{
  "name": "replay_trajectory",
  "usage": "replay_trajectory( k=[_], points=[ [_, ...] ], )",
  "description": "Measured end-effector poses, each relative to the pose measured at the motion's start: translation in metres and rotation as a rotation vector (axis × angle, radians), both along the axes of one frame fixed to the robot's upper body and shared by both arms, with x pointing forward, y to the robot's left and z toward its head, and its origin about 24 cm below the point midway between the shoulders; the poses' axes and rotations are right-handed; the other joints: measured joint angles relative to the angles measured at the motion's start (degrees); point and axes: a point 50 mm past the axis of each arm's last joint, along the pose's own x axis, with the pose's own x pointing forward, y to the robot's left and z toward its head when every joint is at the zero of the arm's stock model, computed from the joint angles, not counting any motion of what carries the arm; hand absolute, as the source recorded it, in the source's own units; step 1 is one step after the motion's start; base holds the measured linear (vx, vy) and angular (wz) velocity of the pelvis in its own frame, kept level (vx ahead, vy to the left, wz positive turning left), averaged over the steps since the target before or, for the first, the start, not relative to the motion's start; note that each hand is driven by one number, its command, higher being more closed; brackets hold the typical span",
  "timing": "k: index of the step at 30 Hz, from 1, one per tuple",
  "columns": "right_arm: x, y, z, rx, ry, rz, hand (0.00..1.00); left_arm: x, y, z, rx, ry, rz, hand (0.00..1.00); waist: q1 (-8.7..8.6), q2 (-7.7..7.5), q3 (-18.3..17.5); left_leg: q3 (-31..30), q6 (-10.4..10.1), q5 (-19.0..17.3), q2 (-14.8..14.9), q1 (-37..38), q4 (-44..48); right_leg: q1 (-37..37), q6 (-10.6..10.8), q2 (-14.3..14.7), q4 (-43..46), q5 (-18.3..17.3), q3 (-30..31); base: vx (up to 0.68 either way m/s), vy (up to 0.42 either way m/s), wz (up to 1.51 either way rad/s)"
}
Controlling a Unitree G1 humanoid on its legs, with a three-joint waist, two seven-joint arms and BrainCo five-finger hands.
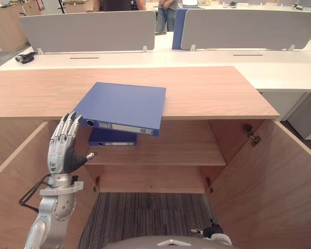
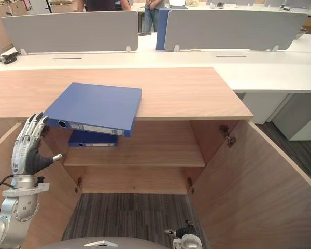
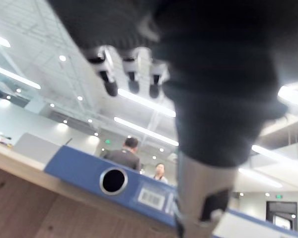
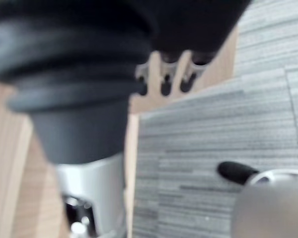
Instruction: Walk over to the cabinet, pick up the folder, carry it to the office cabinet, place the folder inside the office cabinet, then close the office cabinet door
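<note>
Folder lies flat on cabinet top, spine end overhanging front edge; left hand released, held straight just beside the spine; fingers open, thumb below the overhang, no pinch; right hand low, state can't tell.

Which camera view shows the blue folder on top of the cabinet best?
The left eye view: the folder shows whole, overhanging the cabinet top. The right eye view is similar; the left wrist view gives its spine, close; the right wrist view faces carpet.
</note>
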Motion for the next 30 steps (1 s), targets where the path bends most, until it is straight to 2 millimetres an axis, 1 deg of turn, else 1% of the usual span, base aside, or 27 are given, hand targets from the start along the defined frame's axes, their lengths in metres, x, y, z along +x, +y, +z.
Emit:
replay_trajectory(
  k=[2, 6, 11, 18, 24, 30],
  points=[
    [0.000, 0.000, 0.000, -0.001, -0.001, 0.000, 0.00, 0.004, -0.002, -0.006, 0.004, 0.025, -0.004, 0.00, -0.16, 0.05, 0.0, 0.5, 0.0, 0.0, 0.1, 0.0, 0.0, -0.1, 0.2, 0.2, -0.3, 0.5, 0.5, 0.05, -0.004, -0.15],
    [0.000, -0.001, 0.000, -0.003, 0.000, -0.001, 0.00, 0.014, -0.009, -0.022, 0.010, 0.094, -0.022, 0.00, -1.06, -0.01, 0.1, 0.4, 0.1, -0.1, 0.2, -0.1, 0.0, -0.1, 0.1, 0.4, -0.9, 0.8, 0.7, 0.02, -0.010, -0.06],
    [0.000, -0.002, 0.000, -0.004, 0.002, -0.001, 0.00, 0.020, -0.010, -0.033, 0.021, 0.140, -0.014, 0.00, -1.88, -0.13, 0.2, 0.5, 0.2, -0.2, 0.2, -0.1, 0.0, 0.0, 0.0, 0.4, -1.3, 1.0, 0.8, 0.00, -0.002, -0.01],
    [-0.001, -0.003, 0.000, -0.006, 0.003, -0.003, 0.00, 0.031, -0.014, -0.033, 0.062, 0.140, 0.001, 0.00, -2.38, -0.28, 0.3, 1.2, 0.1, -0.2, 0.2, -0.1, -0.1, -0.2, 0.1, 0.4, -2.0, 1.7, 1.8, -0.04, -0.001, -0.06],
    [-0.001, -0.004, 0.000, -0.005, 0.008, -0.009, 0.00, 0.033, -0.017, -0.032, 0.092, 0.117, 0.009, 0.00, -3.30, -0.40, 0.4, 1.4, 0.1, -0.3, 0.1, -0.8, -0.1, -1.0, 0.1, 0.4, -2.2, 1.8, 2.1, -0.02, -0.001, -0.02],
    [-0.003, -0.006, 0.000, -0.005, 0.009, -0.036, 0.00, 0.039, -0.020, -0.030, 0.116, 0.098, 0.004, 0.00, -3.53, -0.44, 0.4, 1.9, 0.0, -0.4, 0.2, -0.8, -0.1, -1.3, 0.2, 0.4, -2.2, 2.0, 2.5, 0.00, -0.002, -0.03]
  ],
)
